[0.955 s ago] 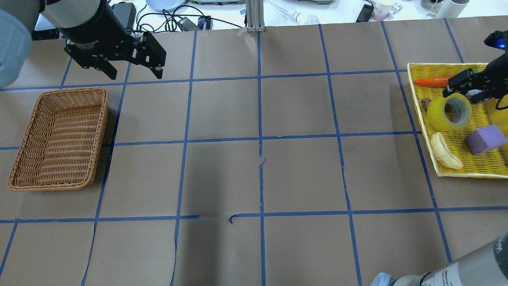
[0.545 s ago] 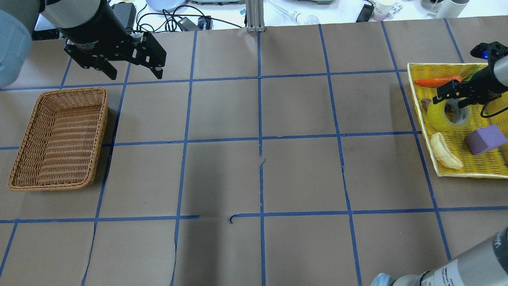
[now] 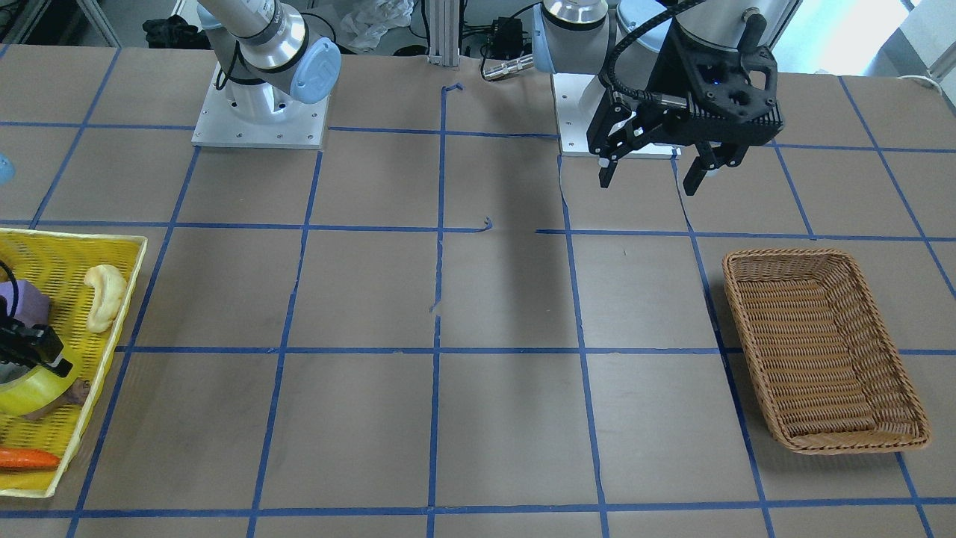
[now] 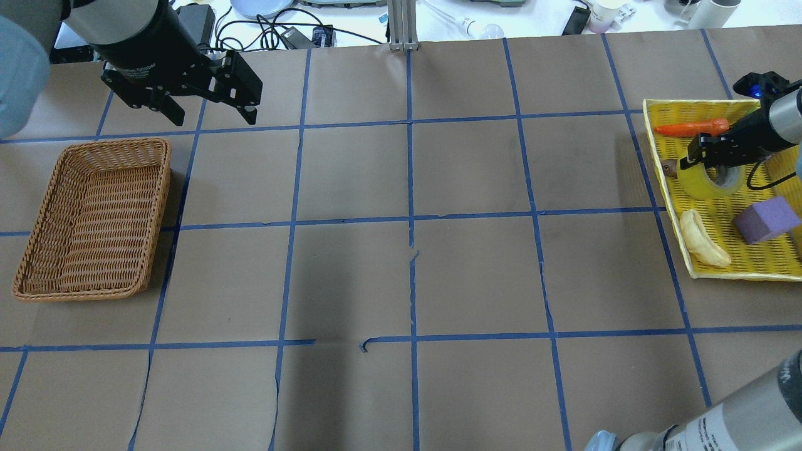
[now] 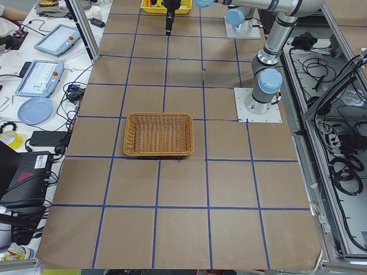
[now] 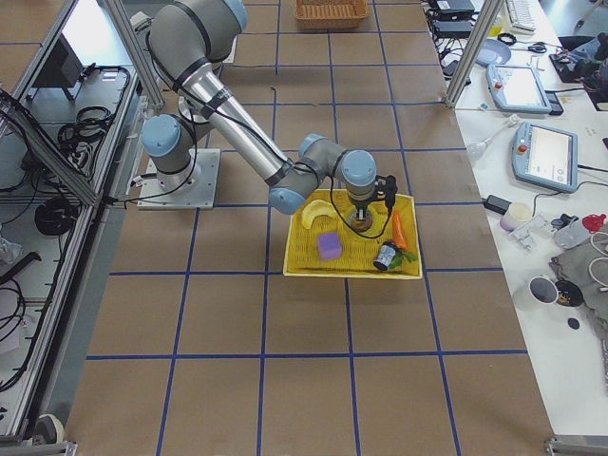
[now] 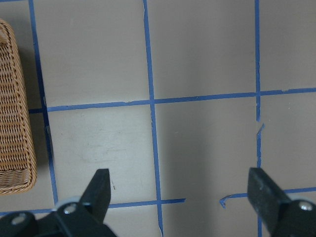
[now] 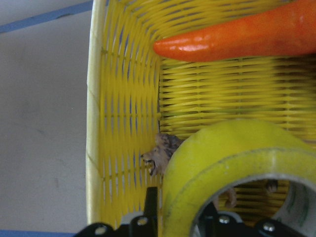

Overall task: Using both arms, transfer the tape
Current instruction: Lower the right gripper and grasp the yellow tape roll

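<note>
The yellow-green tape [image 4: 695, 183] stands tilted in the yellow tray [image 4: 689, 106] at the table's right end. It also shows in the front view [image 3: 30, 392] and fills the lower right wrist view [image 8: 232, 148]. My right gripper [image 4: 711, 161] is down on it, one finger outside the roll and one inside the grey core, closing on the tape's wall. The roll rests in the tray. My left gripper [image 4: 214, 118] hangs open and empty above the table, just beyond the wicker basket [image 4: 94, 219].
The tray also holds an orange carrot [image 4: 689, 129], a purple block [image 4: 767, 219], a pale banana-shaped piece [image 4: 702, 238] and a small brown object [image 8: 160, 148] next to the tape. Blue tape lines grid the brown table. Cables and clutter lie beyond the far edge.
My right gripper has moved left and down over the tape, and its fingers now straddle the roll's wall. The left arm has not moved.
</note>
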Available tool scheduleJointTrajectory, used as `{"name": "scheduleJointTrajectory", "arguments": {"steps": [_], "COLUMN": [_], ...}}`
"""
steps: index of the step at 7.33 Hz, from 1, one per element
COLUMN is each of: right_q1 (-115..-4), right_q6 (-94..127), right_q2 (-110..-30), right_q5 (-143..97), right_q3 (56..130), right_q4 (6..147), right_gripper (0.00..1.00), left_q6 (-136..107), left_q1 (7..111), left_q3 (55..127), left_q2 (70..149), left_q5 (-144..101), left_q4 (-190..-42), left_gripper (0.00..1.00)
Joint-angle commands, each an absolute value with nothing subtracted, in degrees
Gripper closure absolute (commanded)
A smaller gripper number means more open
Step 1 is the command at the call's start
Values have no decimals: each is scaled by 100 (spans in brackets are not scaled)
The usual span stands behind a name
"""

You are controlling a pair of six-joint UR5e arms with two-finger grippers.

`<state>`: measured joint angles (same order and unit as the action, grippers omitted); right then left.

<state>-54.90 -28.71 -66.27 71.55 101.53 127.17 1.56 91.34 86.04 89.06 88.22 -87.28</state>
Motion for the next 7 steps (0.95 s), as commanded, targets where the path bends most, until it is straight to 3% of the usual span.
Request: {"name": "scheduleJointTrajectory", "arguments": {"steps": [1,4,7], "right_q1": [-5824,-7596,-9242], "right_q6": [-2795,-1520,1046], "right_q2": [-7019,-7312,-6657], "right_q5": [7320,9032,8922], "right_q3": [9820,9125,8704], "right_q4": [12247,11857,11707], "right_gripper": [88,90,95], "left_q6": [150,149,149], "left_q1": [9140,9132,9132], "left_q3": [8604,8604,8604], "left_q2": [8903,8912,8903], "left_q5": [8815,8816,8824], "left_q4": [-8728,-8728,-8728], "left_gripper": [0,0,0]}}
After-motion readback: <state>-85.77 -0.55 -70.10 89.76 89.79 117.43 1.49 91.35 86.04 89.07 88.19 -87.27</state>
